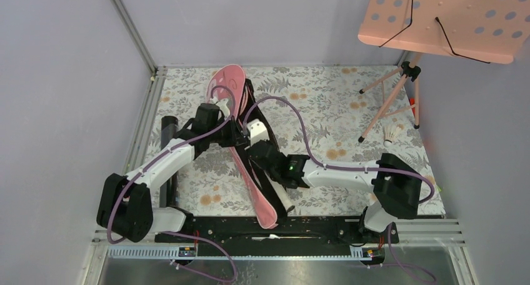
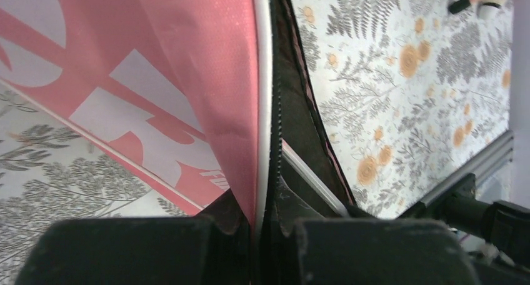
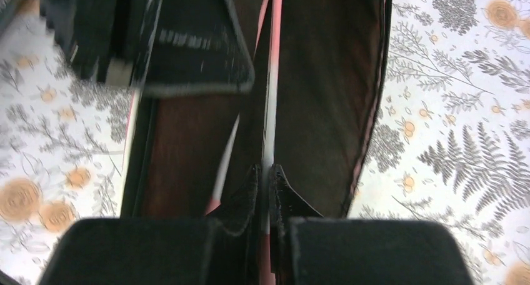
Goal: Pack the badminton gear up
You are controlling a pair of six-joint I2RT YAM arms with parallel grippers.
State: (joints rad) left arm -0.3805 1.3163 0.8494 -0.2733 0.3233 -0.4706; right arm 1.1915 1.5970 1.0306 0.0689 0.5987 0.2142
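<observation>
The long pink racket bag (image 1: 232,85) lies lengthwise mid-table, its flap lifted so the dark lining shows. My left gripper (image 1: 229,131) is shut on the flap's white-trimmed zipper edge (image 2: 265,110), pinched at the fingertips (image 2: 265,216). My right gripper (image 1: 250,147) is shut on a thin white-and-pink racket shaft (image 3: 270,129) over the bag's dark inside (image 3: 325,79). A second shaft (image 3: 226,163) lies beside it in the bag. A white shuttlecock (image 1: 394,134) sits on the mat at the right. A black tube (image 1: 167,127) lies at the left, partly hidden by my left arm.
A pink perforated music stand (image 1: 444,16) on tripod legs (image 1: 389,100) stands at the back right, one foot close to the shuttlecock. Grey walls close in the left, back and right. The floral mat (image 1: 325,97) covers the table. A black rail (image 1: 269,225) runs along the near edge.
</observation>
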